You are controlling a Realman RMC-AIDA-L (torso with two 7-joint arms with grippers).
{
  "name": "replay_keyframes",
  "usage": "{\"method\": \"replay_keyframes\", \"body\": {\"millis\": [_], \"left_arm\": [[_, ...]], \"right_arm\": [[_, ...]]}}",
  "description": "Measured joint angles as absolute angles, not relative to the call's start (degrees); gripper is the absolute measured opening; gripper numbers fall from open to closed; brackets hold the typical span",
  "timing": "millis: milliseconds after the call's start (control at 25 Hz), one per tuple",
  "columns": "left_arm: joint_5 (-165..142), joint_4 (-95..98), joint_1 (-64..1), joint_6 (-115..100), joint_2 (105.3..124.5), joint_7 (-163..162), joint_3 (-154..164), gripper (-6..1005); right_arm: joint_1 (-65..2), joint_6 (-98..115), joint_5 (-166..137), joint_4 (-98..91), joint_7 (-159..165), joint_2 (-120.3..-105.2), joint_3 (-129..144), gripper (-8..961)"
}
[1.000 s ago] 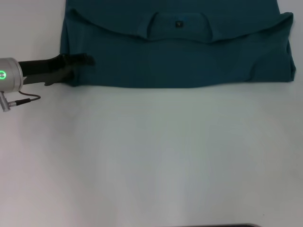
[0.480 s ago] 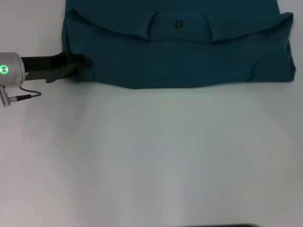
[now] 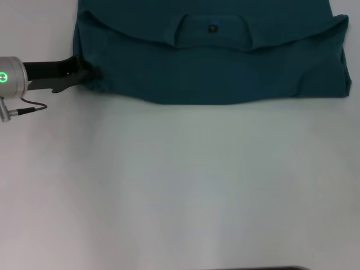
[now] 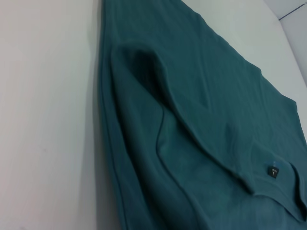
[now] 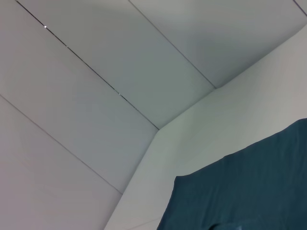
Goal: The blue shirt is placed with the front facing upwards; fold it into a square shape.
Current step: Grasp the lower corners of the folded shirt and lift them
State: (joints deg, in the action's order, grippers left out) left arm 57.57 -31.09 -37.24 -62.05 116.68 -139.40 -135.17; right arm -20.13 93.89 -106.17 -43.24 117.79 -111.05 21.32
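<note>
Head view: left gripper [image 3: 90, 77] fingers clenched on blue shirt's [image 3: 214, 67] near-left corner.

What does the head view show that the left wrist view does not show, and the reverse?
Only the head view shows the left gripper, reaching in from the left to the near left corner of the blue shirt, with the whole width of the folded shirt and the bare table in front of it. Only the left wrist view shows, close up, the layers along the shirt's side edge and a sleeve fold bulging open. Both show the teal shirt lying on the white table, and its small black neck tag.
</note>
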Motion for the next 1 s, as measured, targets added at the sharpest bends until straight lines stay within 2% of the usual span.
{"method": "replay_keyframes", "body": {"millis": [160,280,400,600,680,800,1000], "left_arm": [[56.94,-31.11,-37.35,-61.95,116.54,-139.43,-135.16,76],[56.45,-31.13,-37.47,-62.05,116.54,-139.52,-135.20,32],[56.39,-31.36,-37.58,-62.66,116.44,-139.85,-135.26,19],[56.32,-31.48,-37.79,-62.82,116.29,-140.06,-135.18,18],[56.29,-31.48,-37.96,-62.91,116.23,-140.06,-135.17,18],[56.27,-31.92,-38.15,-63.40,116.06,-140.27,-135.17,18],[56.20,-34.23,-38.16,-64.90,116.02,-141.52,-135.17,19]], "right_arm": [[-20.22,93.90,-107.05,-43.24,118.26,-110.62,21.40,746],[-20.98,93.70,-110.51,-43.24,119.14,-109.75,21.42,746],[-22.56,93.05,-116.81,-43.54,122.00,-107.65,21.44,746],[-25.10,91.30,-125.28,-43.88,131.15,-103.19,21.46,746],[-26.60,90.71,-129.68,-44.43,134.66,-102.12,21.51,746],[-29.78,89.86,-138.47,-46.06,137.33,-101.80,21.62,746],[-34.27,88.20,-144.64,-44.42,135.73,-102.87,24.86,746]]}}
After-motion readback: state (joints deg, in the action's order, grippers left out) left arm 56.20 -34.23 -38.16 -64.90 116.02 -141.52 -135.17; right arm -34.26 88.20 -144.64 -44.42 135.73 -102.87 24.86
